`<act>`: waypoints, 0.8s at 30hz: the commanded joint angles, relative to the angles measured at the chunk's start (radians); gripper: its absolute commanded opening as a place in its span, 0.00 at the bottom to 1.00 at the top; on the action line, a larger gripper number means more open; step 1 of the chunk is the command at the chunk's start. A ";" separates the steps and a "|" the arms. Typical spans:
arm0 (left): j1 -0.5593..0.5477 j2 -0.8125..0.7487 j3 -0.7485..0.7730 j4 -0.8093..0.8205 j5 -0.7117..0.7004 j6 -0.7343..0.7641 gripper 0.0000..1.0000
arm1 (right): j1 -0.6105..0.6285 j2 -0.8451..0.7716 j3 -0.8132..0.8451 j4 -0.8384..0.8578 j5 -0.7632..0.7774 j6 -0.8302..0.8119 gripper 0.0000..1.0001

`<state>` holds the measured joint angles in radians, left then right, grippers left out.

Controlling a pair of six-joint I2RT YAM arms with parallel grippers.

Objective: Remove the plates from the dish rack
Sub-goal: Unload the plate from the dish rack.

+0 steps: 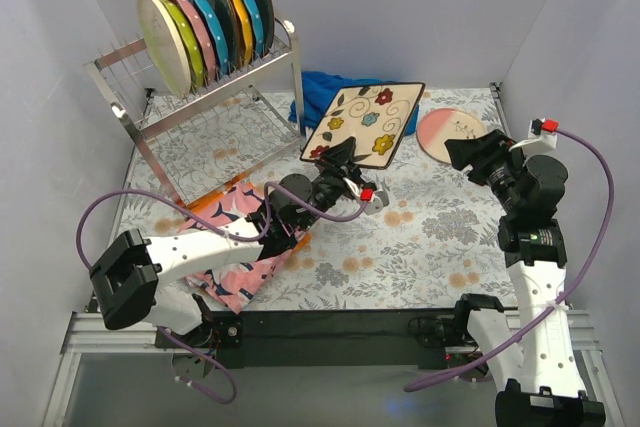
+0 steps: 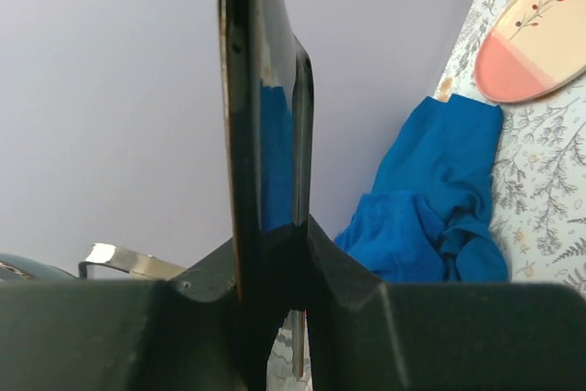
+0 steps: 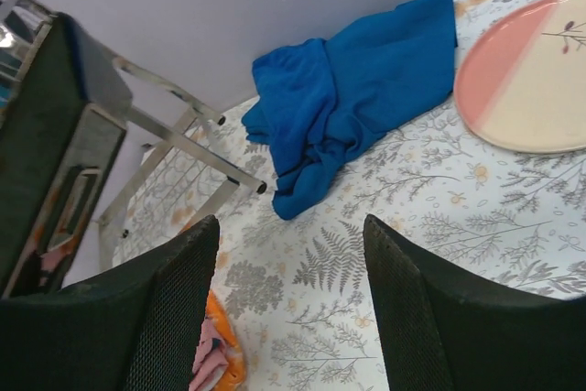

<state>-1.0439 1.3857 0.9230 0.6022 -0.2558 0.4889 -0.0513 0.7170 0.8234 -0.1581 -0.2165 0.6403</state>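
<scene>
The silver dish rack [image 1: 150,152] stands at the back left with several plates [image 1: 210,22] upright in it. My left gripper [image 1: 340,159] is shut on the lower edge of the square cream floral plate [image 1: 365,119] and holds it tilted above the table's middle. In the left wrist view the plate [image 2: 265,89] is edge-on between the closed jaws of that gripper [image 2: 275,244]. A cream/pink round plate [image 1: 445,132] lies flat at the back right. My right gripper [image 1: 465,154] is open and empty beside it, as the right wrist view [image 3: 291,254] shows.
A crumpled blue cloth [image 1: 325,87] lies at the back behind the held plate. A folded pink patterned cloth [image 1: 245,242] lies near my left arm, with an orange edge showing. The rack's angled leg [image 3: 183,144] reaches toward the middle. White walls enclose the table.
</scene>
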 commanded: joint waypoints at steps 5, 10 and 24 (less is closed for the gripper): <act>-0.030 0.016 -0.050 0.355 -0.029 0.016 0.00 | -0.004 0.002 0.030 0.135 -0.253 0.105 0.72; -0.039 0.047 -0.087 0.398 -0.042 0.013 0.00 | -0.004 0.032 -0.012 0.239 -0.400 0.168 0.73; -0.064 0.116 -0.154 0.495 -0.065 0.014 0.00 | -0.001 0.079 -0.102 0.213 -0.385 0.191 0.73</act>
<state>-1.0939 1.5337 0.7582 0.8242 -0.3099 0.4644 -0.0513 0.7765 0.7422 0.0341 -0.5869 0.8139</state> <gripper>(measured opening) 0.171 0.736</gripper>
